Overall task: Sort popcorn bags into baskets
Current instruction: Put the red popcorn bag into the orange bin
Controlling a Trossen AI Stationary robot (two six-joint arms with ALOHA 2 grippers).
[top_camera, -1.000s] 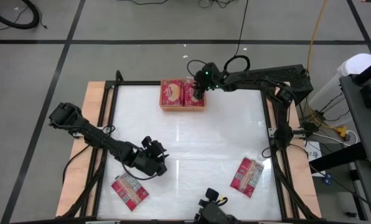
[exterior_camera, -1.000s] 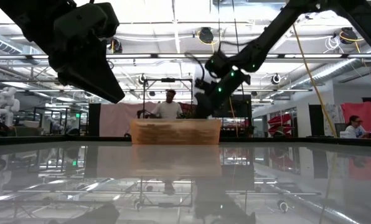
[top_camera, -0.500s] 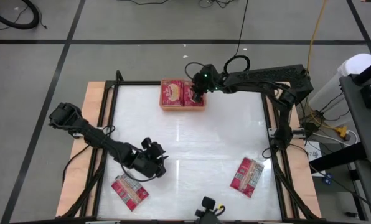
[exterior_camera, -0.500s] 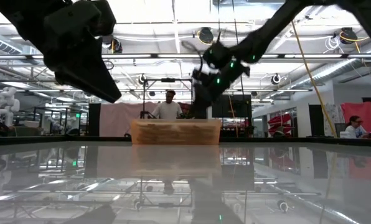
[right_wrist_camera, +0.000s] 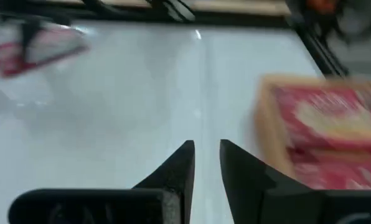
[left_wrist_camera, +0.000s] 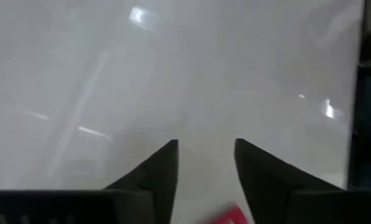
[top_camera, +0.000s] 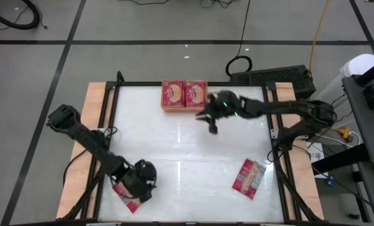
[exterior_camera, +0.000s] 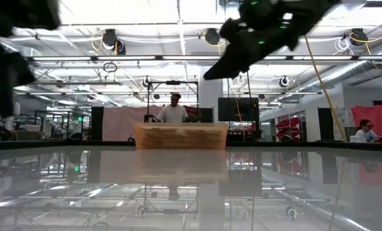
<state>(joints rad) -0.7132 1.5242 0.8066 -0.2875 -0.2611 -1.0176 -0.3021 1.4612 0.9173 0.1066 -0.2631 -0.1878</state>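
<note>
Four popcorn bags show on the white counter (top_camera: 187,150). Two of them (top_camera: 184,93) lie side by side, popcorn pictures up, filling the small orange basket (top_camera: 184,108) at the far edge. A third bag (top_camera: 248,177) lies flat and alone, well apart from the basket, toward the near right corner of the counter. The fourth bag (top_camera: 128,196) sits well apart from the basket at the near left corner, mostly hidden under the left pincer (top_camera: 140,181), which hangs right over it with its fingers a narrow gap apart and nothing between them; only a red corner (left_wrist_camera: 226,217) peeks out below those fingers in the left wrist view. The right pincer (top_camera: 210,121) hovers above bare counter just beside the basket's right end, holding nothing, its fingers (right_wrist_camera: 176,171) nearly together with a thin slit between. Beyond the basket, a person (exterior_camera: 174,109) stands in the room.
</note>
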